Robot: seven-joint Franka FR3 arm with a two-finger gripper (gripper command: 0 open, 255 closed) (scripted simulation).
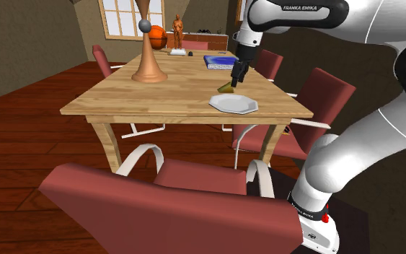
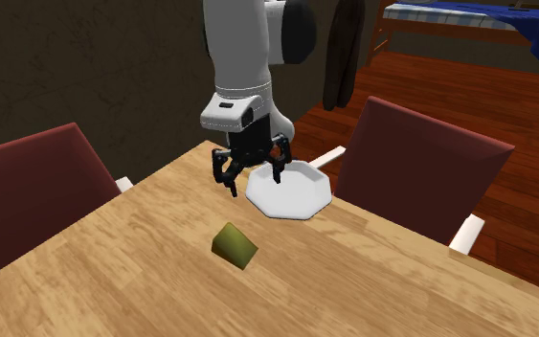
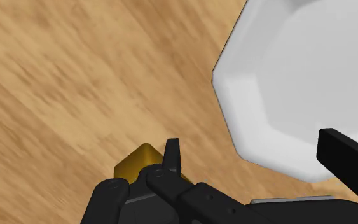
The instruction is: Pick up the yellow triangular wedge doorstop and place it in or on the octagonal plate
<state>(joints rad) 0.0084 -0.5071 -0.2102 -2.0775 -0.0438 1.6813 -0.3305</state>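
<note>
Second exterior view | 1 wedge (image 2: 235, 245) on table (image 2: 114, 278) | 1 plate (image 2: 301, 196) nr it | 1 hand (image 2: 254, 178), released, nr plate

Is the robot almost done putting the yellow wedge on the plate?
Not yet, it's near the start. Done: nothing so far. The yellow wedge lies on the wooden table, apart from the white octagonal plate, which is bare. In hand: the gripper hangs open above the table, close to both, holding nothing. Left: grab the wedge, lift it and set it on the plate.
</note>
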